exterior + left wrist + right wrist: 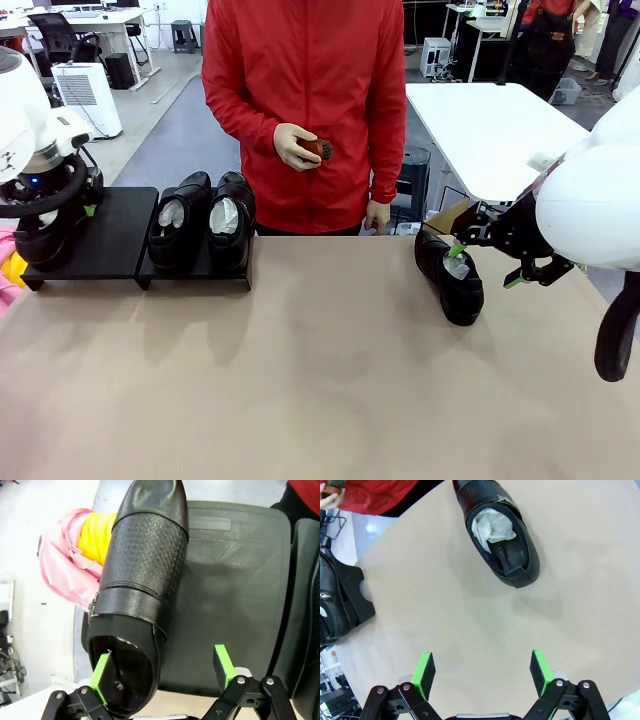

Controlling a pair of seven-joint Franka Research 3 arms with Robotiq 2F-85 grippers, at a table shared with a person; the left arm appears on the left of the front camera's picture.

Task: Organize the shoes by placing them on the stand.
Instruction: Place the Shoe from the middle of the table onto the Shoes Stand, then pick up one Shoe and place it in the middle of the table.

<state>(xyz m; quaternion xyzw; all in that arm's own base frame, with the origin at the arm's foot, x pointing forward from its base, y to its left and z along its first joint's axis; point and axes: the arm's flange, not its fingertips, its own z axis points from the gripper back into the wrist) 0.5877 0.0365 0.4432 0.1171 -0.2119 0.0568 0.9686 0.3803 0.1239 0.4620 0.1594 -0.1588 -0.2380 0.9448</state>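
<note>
Counting four shoes (180, 215): three on stand (115, 240) (one loose within open left gripper (163, 669)), one ahead of open, empty right gripper (483, 671).

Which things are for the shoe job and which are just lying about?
For the job: stand; three shoes on it, one of them at its left end; shoe on the table.
Not for it: brush in the person's hand; pink and yellow cloth.

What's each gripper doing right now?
Left gripper: open, at the heel of a shoe on the stand.
Right gripper: open, empty, above the table.
</note>
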